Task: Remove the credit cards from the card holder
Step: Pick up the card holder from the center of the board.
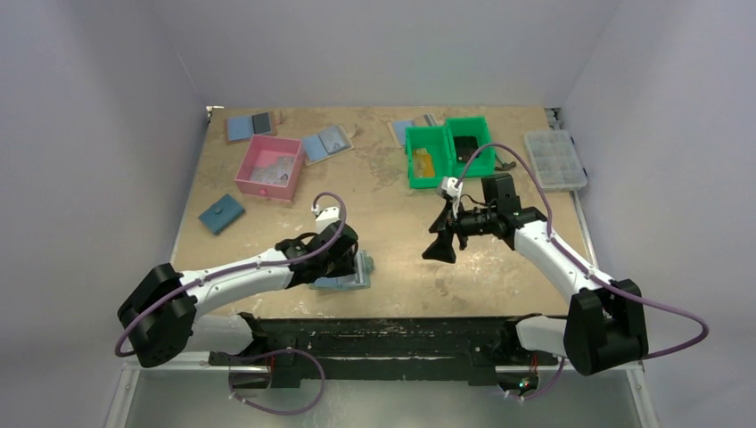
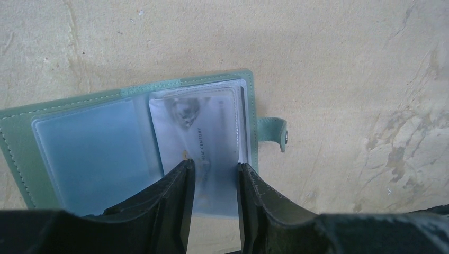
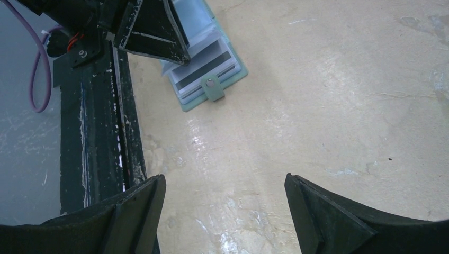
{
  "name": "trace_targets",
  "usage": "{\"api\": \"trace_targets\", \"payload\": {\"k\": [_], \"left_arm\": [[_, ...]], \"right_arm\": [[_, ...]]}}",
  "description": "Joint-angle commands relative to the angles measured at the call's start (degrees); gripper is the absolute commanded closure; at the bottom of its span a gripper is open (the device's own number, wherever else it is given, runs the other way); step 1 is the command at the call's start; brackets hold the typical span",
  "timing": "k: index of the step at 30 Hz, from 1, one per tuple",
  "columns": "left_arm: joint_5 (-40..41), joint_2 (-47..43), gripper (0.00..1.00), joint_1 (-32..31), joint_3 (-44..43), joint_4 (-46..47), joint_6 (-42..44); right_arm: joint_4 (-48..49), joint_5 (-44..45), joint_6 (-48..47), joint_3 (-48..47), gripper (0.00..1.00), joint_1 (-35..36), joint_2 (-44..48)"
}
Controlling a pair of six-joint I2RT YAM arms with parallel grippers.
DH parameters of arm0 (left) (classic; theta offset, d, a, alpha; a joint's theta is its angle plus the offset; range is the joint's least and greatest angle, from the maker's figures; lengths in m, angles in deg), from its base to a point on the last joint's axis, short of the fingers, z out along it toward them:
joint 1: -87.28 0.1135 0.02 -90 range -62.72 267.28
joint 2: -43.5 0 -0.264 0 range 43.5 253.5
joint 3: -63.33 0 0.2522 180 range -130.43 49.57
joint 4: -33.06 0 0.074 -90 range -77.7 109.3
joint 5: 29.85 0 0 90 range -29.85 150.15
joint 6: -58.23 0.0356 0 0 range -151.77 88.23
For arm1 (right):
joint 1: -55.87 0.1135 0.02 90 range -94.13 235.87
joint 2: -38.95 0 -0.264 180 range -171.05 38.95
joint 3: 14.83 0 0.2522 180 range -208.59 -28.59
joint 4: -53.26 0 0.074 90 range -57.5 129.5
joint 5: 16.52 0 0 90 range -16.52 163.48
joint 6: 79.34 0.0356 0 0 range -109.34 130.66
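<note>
Grey-green and spread open near the table's (image 2: 344, 63) front edge, the holder (image 2: 16, 132) has the left gripper's (image 2: 216, 168) narrowed fingers (image 2: 169, 201) flanking 1 pale sleeved card (image 2: 212, 132), seemingly to draw it out, though I cannot tell if they pinch, while the right gripper (image 3: 223, 180) hovers spread wide.

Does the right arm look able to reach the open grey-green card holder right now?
Probably only the snap-tab end of the grey-green card holder: the right gripper hangs open nearby, but the left gripper covers its sleeves.
</note>
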Motion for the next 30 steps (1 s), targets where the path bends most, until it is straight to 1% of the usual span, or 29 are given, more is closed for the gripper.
{"api": "trace_targets", "payload": {"k": [1,7,11,15,18,20,22,26,30], "left_arm": [[-1.30,-4.02,0.64,1.43,1.70,2.98,0.94],[-2.40,-6.03,0.66,3.24,3.80,3.29,0.73],[-5.41,-7.46,0.69,4.51,6.19,7.05,0.91],[-8.44,-8.38,0.70,5.23,8.11,11.76,0.71],[-9.55,-8.33,0.70,5.50,8.81,13.42,0.59],[-10.27,-8.03,0.70,5.64,9.23,14.34,0.39],[-10.68,-7.69,0.70,5.80,9.67,15.32,0.09],[-10.95,-6.60,0.71,6.08,10.08,16.83,-0.72],[-11.20,-6.32,0.71,6.11,11.80,20.53,-3.05]], "right_arm": [[0.09,-0.98,0.49,-2.04,0.08,0.46,0.09],[0.09,-0.98,0.53,-2.07,0.08,0.50,0.09],[0.09,-1.31,0.63,-1.96,0.08,1.02,-0.36],[0.22,-1.51,0.76,-2.03,0.08,3.31,-1.91],[0.91,-3.90,1.02,-2.13,0.08,5.86,-3.71],[3.04,-5.39,2.21,-1.99,0.10,8.39,-4.87],[7.38,-4.51,6.60,-2.06,0.12,12.32,-6.12],[20.36,0.75,18.49,-2.41,0.13,19.60,-9.55],[30.35,5.44,29.85,-3.30,0.15,22.38,-13.72]]}}
